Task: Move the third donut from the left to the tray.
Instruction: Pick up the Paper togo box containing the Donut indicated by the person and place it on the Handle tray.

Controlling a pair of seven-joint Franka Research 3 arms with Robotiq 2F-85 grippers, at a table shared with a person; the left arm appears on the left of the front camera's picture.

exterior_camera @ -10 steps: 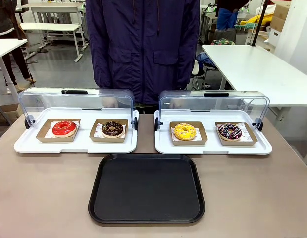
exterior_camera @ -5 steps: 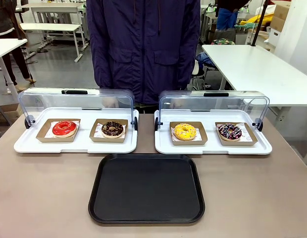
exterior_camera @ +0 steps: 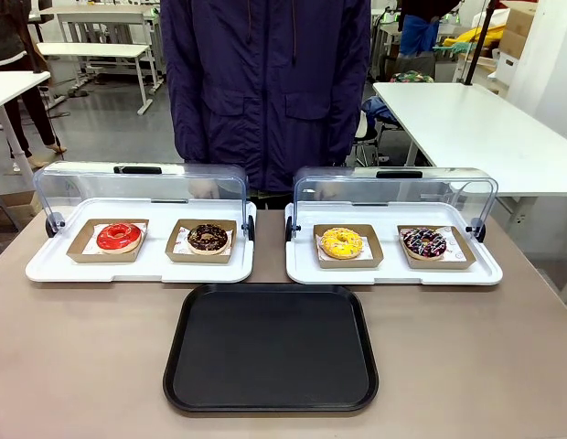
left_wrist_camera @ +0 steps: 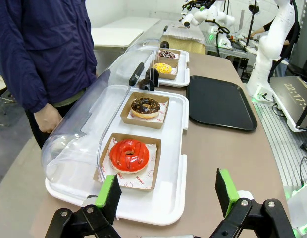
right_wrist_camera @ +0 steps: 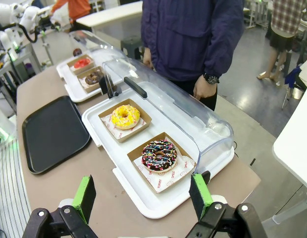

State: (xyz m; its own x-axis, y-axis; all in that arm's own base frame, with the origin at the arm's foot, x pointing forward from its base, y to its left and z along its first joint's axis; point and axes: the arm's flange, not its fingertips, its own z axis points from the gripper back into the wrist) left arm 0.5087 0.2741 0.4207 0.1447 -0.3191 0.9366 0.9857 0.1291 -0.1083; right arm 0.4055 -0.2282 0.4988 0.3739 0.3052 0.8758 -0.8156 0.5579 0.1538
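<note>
- The yellow donut (exterior_camera: 341, 241) sits in its cardboard holder (exterior_camera: 370, 260) on the right-hand white tray (exterior_camera: 393, 274), with the lid (exterior_camera: 393, 194) open, just beyond the black tray (exterior_camera: 270, 384).
- The right gripper (right_wrist_camera: 142, 194) and the left gripper (left_wrist_camera: 171, 191) are both spread wide and empty.
- The right gripper looks nearer, so it seems the better choice. It should pinch the holder's edge, not the icing, and stay clear of the sprinkled chocolate donut (exterior_camera: 423, 241).

A: Near side of the right white tray (exterior_camera: 393, 276) free?
B: Yes. Its clear lid (exterior_camera: 393, 190) is swung back and stands behind the donuts. The yellow donut (exterior_camera: 341, 241) is reachable from above and from the front.
A: Sides?
B: The sprinkled chocolate donut (exterior_camera: 422, 241) is just beside it, narrow gap. The black tray (exterior_camera: 271, 347) is bare. A person (exterior_camera: 265, 82) stands at the far edge.
</note>
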